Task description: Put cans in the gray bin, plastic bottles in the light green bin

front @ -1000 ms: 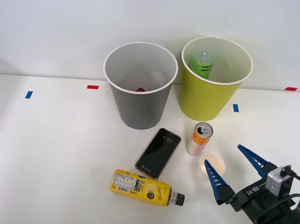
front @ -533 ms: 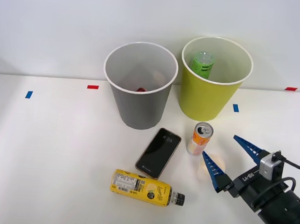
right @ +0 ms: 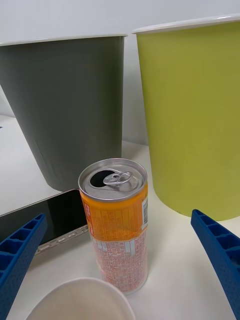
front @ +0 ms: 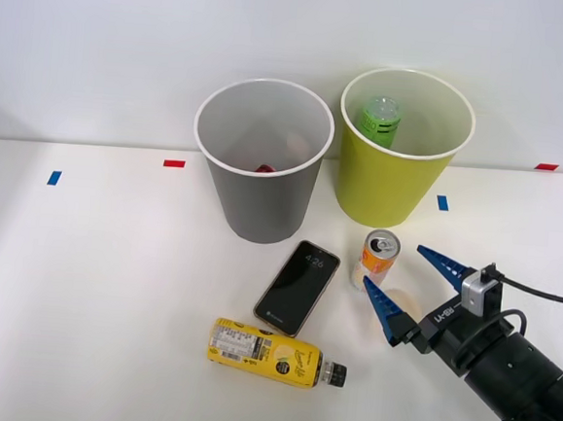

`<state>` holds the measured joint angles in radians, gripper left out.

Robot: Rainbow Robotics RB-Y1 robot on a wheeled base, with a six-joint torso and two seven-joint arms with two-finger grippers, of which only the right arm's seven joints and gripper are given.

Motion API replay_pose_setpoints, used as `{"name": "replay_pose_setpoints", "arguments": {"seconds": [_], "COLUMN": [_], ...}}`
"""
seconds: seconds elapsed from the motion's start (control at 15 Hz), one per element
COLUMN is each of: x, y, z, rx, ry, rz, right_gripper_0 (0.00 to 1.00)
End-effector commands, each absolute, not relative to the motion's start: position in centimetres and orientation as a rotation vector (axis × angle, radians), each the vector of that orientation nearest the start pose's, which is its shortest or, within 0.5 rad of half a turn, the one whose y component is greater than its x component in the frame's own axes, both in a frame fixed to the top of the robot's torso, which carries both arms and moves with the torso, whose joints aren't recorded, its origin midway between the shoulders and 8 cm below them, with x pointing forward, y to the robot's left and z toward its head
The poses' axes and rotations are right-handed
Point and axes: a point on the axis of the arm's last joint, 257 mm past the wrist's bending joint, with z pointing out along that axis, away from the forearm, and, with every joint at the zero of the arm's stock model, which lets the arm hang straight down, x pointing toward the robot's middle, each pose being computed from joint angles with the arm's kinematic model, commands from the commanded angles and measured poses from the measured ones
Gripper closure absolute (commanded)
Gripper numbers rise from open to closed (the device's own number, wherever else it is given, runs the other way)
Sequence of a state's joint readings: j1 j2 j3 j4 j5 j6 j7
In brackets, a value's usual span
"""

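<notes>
Reaching arm: the right gripper [front: 408, 282] comes in low over the desk [front: 90, 283] from the front right, its blue ribbed fingers [front: 381, 311] spread wide with nothing between them.
Can: the orange-and-white can [front: 377, 260] stands upright on the desk, silver top and pull tab up, just ahead of the open fingers and in line with the gap; from the wrist it sits centred between the two fingers.
Paper cup: a small white cup [front: 401, 305] stands below the fingers, just on the gripper's side of the can.
Gray bin: the gray bin [front: 262, 170] stands upright behind and left of the can, something small and red in its bottom.
Light green bin: the light green bin [front: 392, 175] stands right of the gray one, directly behind the can, with a green bottle [front: 379, 120] inside.
Yellow bottle: the yellow-labelled bottle [front: 275, 353] lies on its side near the front, black cap pointing right.
Phone: a black smartphone [front: 298, 287] lies flat between the yellow bottle and the gray bin, left of the can.
</notes>
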<state>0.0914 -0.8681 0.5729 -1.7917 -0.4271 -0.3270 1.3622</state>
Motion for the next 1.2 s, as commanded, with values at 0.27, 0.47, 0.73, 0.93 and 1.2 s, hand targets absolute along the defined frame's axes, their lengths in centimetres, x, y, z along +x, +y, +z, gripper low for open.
{"name": "replay_pose_setpoints", "arguments": {"seconds": [0.27,0.47,0.73,0.93,1.2], "x": [44.1,44.6,45.1,45.5,45.5], "y": [-16.3,-15.5,-14.8,-14.6,-14.2], "z": [-22.2,-22.5,-22.8,-22.8,-22.7], "rx": [-0.548,-0.561,-0.564,-0.567,-0.558], "ry": [1.541,1.566,1.589,1.600,1.597], "rz": [0.432,0.438,0.445,0.440,0.450], "right_gripper_0": [0.00,0.00,0.00,0.00,0.00]}}
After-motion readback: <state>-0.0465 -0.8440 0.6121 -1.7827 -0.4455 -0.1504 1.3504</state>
